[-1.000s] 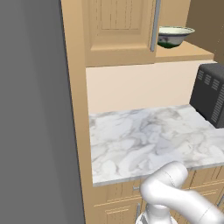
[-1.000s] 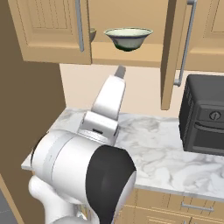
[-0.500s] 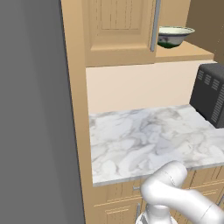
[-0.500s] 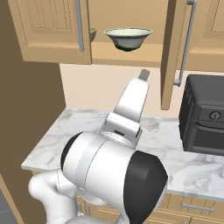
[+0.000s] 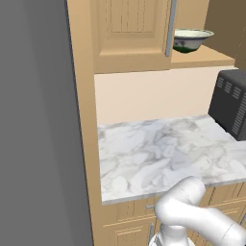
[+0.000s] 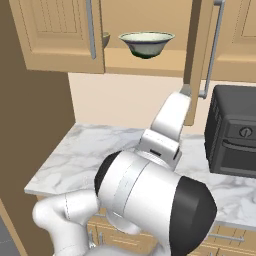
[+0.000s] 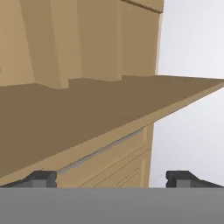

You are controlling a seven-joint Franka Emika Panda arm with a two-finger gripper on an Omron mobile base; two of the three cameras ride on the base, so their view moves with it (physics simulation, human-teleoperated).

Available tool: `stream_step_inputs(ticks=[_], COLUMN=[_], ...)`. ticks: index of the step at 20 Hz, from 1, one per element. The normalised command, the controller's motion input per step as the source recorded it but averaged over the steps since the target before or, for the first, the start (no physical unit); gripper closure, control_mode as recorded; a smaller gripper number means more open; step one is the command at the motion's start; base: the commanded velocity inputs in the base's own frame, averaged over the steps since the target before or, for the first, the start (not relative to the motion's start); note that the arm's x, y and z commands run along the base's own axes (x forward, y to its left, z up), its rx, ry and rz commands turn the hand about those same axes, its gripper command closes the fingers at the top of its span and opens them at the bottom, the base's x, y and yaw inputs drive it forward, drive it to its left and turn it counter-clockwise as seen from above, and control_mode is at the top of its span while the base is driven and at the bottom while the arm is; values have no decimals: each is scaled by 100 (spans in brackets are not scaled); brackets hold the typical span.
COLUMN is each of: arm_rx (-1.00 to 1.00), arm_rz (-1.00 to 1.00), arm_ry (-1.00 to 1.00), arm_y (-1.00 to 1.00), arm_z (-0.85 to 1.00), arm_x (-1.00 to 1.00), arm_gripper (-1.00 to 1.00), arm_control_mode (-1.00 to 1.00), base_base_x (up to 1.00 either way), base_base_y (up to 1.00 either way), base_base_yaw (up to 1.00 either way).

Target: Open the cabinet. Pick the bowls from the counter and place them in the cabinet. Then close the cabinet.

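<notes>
The cabinet [image 6: 55,35] hangs above the counter [image 6: 85,150] with only the right door swung out. Its right door [image 6: 192,60] stands edge-on to the right base view, grey bar handle [image 6: 212,50] on its far side. A pale cream bowl [image 6: 146,44] [image 5: 192,39] sits upright on the cabinet floor. A darker curved sliver [image 6: 105,39] peeks from behind the left door; I cannot tell what it is. My gripper [image 6: 185,91] is raised to the right door's lower edge. In the hand view the gripper [image 7: 111,178] is open, fingertips [image 7: 41,178] wide apart, with wooden panels close ahead.
A black microwave [image 6: 232,132] [image 5: 233,108] stands on the counter at the right, just beyond the open right door. A tall grey wall [image 5: 38,120] borders the counter on the left. Lower wooden drawers [image 5: 129,226] run under the counter edge.
My arm has swung to the right, carrying the hand from the middle of the counter toward the right door's lower edge. The bowl and doors have not moved.
</notes>
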Motion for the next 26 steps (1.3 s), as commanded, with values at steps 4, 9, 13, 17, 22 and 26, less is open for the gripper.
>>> stream_step_inputs(ticks=[4,9,13,17,22,26], arm_rx=[0,0,0,0,0,0], arm_rz=[0,0,0,3,23,34], arm_ry=[22,29,30,36,35,30], arm_y=[-43,-57,-67,-40,-1,-14], arm_z=[0,3,8,1,2,2], arm_x=[-56,-38,-23,-4,0,0], arm_gripper=[-100,-100,-100,-100,-100,-100], arm_control_mode=[-100,-100,-100,-100,-100,-100], base_base_x=[0,0,0,0,0,0], base_base_y=[0,0,0,0,0,0], base_base_yaw=[0,0,0,0,0,0])
